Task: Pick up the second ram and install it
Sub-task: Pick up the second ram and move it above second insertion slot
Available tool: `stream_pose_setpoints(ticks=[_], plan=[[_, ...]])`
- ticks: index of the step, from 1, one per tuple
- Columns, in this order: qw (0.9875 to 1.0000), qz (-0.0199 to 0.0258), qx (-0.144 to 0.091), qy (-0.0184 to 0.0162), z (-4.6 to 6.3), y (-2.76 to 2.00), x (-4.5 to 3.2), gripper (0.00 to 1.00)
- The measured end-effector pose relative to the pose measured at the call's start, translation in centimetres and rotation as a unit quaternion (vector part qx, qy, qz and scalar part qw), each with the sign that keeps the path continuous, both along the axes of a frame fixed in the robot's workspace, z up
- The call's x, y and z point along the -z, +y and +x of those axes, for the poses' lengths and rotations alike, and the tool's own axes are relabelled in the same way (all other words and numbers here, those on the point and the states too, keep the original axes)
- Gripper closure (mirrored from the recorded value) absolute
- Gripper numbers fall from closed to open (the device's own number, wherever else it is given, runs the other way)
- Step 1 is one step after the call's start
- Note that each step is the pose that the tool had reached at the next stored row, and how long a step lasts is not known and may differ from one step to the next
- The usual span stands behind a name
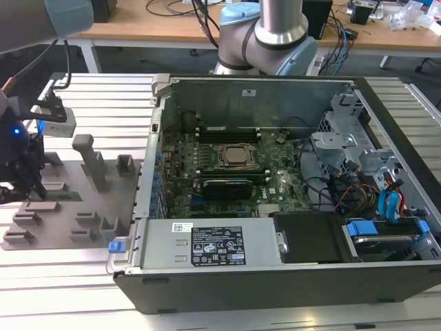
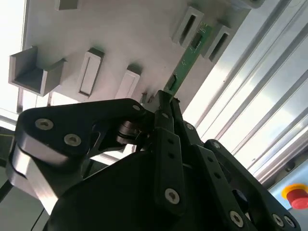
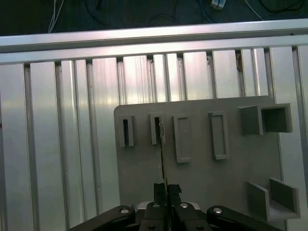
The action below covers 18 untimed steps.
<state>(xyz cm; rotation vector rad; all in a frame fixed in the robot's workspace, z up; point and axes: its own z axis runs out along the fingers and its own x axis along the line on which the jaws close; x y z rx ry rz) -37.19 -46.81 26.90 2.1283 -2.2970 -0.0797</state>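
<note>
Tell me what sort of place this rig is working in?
Probably a robotics lab or electronics workshop: an open computer case sits on a slotted aluminium table, wooden desks strung with cables stand behind, and the tool grips the second ram.

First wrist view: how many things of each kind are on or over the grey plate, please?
slotted holder blocks: 4
U-shaped brackets: 2
second ram, held in the gripper: 1
Total: 7
</note>
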Motion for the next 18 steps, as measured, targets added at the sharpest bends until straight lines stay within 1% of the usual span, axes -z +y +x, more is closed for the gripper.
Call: stream_pose_setpoints(ticks=[5,6,8,11,17,18], plan=[[1.0,0.0,0.0,0.0001,0.0,0.0,-1.24,0.87],[1.0,0.0006,0.0,0.0,0.0,0.0,-1.49,0.87],[1.0,0.0013,0.0,0.0,0.0,0.0,-1.7,0.87],[1.0,0.0041,0.0,0.0,0.0,0.0,-2.31,0.87],[1.0,0.0063,0.0,0.0,0.0,0.0,-3.41,0.87],[1.0,0.0065,0.0,0.0,0.0,0.0,-3.71,0.87]])
